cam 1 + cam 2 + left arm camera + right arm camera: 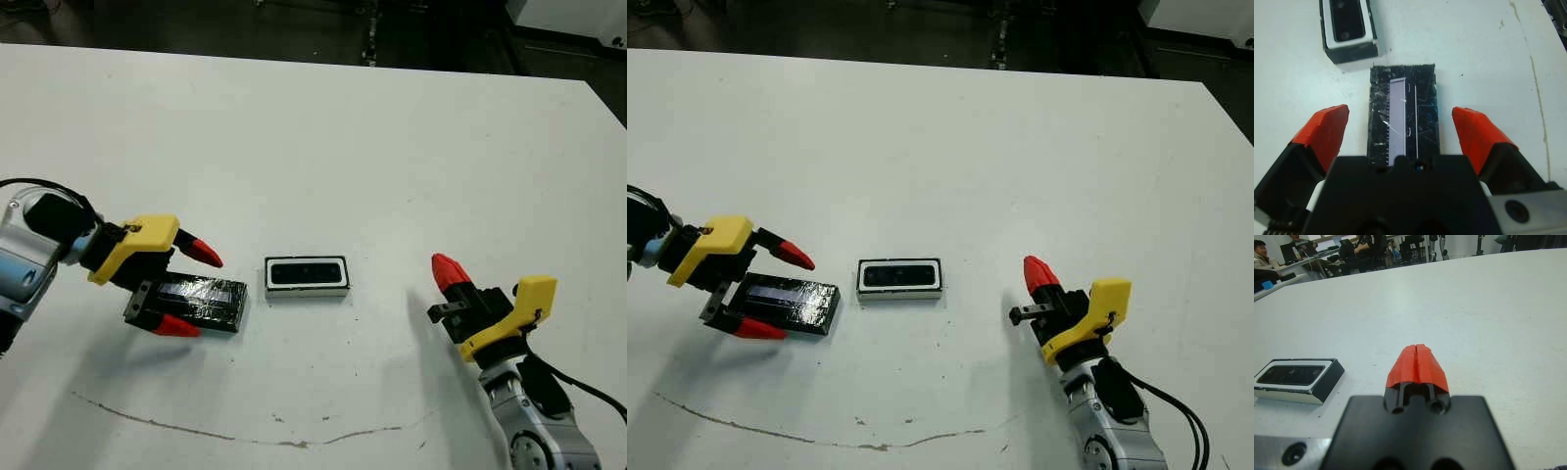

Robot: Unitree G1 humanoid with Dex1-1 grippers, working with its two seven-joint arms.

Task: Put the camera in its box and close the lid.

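The box [270, 277] sits mid-table, a white-rimmed tray with dark sides. Inside it lies the camera [307, 273], a slim black bar that also shows in the left wrist view [1347, 19]. The lid [191, 302], a black slab with a shiny top, lies flat on the table just left of the box. My left gripper [193, 292] is open and straddles the lid, one red fingertip [1322, 129] on each long side with a gap to the slab. My right gripper [448, 269] is shut on nothing and hovers right of the box, apart from it.
A thin brown scuff line [245, 436] runs across the table near its front edge. Beyond the far edge the floor is dark. In the right wrist view, people [1261, 254] sit at desks past the table.
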